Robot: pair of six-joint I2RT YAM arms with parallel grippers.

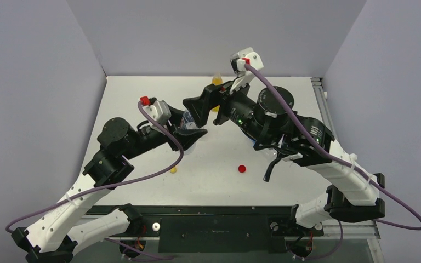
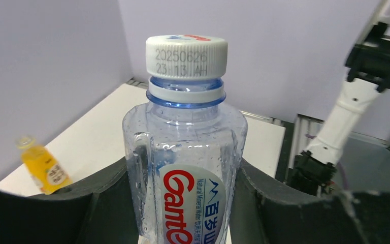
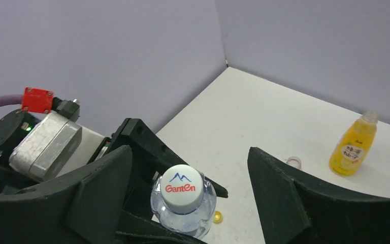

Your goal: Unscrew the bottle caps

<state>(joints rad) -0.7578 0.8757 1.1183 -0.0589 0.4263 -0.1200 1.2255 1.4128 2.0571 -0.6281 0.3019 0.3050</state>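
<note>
My left gripper (image 2: pixel 185 203) is shut on the clear bottle with the red-white label (image 2: pixel 190 173) and holds it upright. The bottle's white cap (image 2: pixel 186 55) is on it. In the top view the left gripper (image 1: pixel 191 133) holds this bottle (image 1: pixel 188 118) at mid-table. My right gripper (image 3: pixel 189 170) is open above the bottle, not yet around the white cap (image 3: pixel 182 189), not touching it; it also shows in the top view (image 1: pixel 196 107). The juice bottle (image 3: pixel 353 145) stands uncapped at the back. A yellow cap (image 1: pixel 173 170) and a red cap (image 1: pixel 242 168) lie loose on the table. The other two bottles are out of view.
A small pale ring-like thing (image 3: pixel 293 162) lies on the table near the juice bottle. The yellow cap also shows just beside the held bottle in the right wrist view (image 3: pixel 217 217). Grey walls enclose the white table (image 1: pixel 285 104) at the left, back and right.
</note>
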